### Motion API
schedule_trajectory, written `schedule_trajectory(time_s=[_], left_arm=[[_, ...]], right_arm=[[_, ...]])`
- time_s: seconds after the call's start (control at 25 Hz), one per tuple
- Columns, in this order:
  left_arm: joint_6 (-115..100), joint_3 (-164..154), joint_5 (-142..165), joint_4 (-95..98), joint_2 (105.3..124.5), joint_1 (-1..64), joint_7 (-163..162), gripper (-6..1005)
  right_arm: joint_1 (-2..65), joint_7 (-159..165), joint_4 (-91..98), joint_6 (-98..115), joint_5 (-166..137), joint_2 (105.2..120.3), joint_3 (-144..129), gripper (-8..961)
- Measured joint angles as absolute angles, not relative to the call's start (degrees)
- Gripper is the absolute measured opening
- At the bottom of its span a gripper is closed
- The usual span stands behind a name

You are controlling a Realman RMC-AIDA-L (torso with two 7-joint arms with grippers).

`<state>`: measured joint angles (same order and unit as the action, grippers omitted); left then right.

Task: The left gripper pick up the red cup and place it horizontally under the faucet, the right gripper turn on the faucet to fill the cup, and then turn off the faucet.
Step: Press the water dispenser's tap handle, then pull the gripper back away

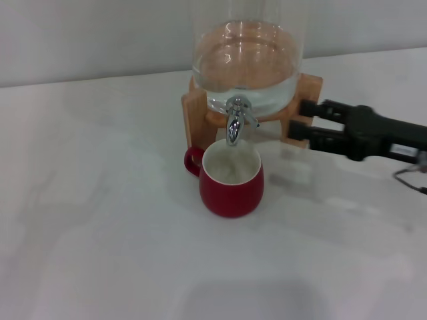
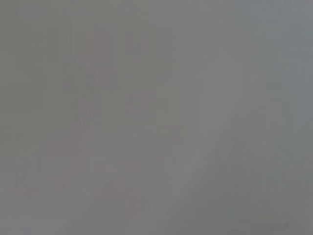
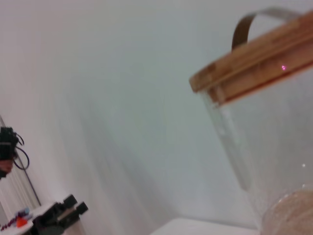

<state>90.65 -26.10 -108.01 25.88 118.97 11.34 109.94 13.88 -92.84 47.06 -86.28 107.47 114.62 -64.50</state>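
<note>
The red cup [image 1: 231, 181] stands upright on the white table, directly under the faucet [image 1: 233, 123], with its handle toward the left. The faucet points down from the clear glass dispenser [image 1: 245, 63] on its wooden stand [image 1: 194, 117]. My right gripper [image 1: 303, 121] is at the right of the stand, level with the faucet and apart from it, fingers open and empty. The left gripper is out of the head view, and the left wrist view shows only plain grey. I cannot tell whether water is running.
The white table [image 1: 100, 220] spreads to the left and front of the cup. The right wrist view shows the dispenser's wooden lid [image 3: 254, 63] and glass wall [image 3: 274, 147] close by. A pale wall stands behind.
</note>
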Motion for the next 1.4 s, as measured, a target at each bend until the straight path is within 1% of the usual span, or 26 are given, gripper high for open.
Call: schedule_trajectory(time_s=[0.24,0.48,0.8,0.96,1.4], left_arm=[[88.76,-25.89,-107.97,28.05,118.39,11.34,108.65,834],[88.71,-23.2,-107.97,30.82,118.87,11.34,108.58,833],[88.6,-23.11,-107.64,30.88,118.86,10.7,107.94,833],[88.68,-23.11,-107.85,30.91,118.88,10.71,107.92,833],[88.59,-23.11,-108.07,30.94,118.88,11.48,107.97,832]], right_arm=[[10.93,-92.98,48.29,-93.94,107.2,114.81,-62.66,798],[10.69,-94.85,53.73,-92.5,102.9,115.0,-71.69,798],[7.23,-94.78,64.6,-87.05,103.34,115.1,-79.59,798],[5.64,-94.47,68.66,-80.17,104.19,115.07,-84.7,798],[6.74,-93.43,71.03,-68.61,108.17,115.05,-92.51,798]])
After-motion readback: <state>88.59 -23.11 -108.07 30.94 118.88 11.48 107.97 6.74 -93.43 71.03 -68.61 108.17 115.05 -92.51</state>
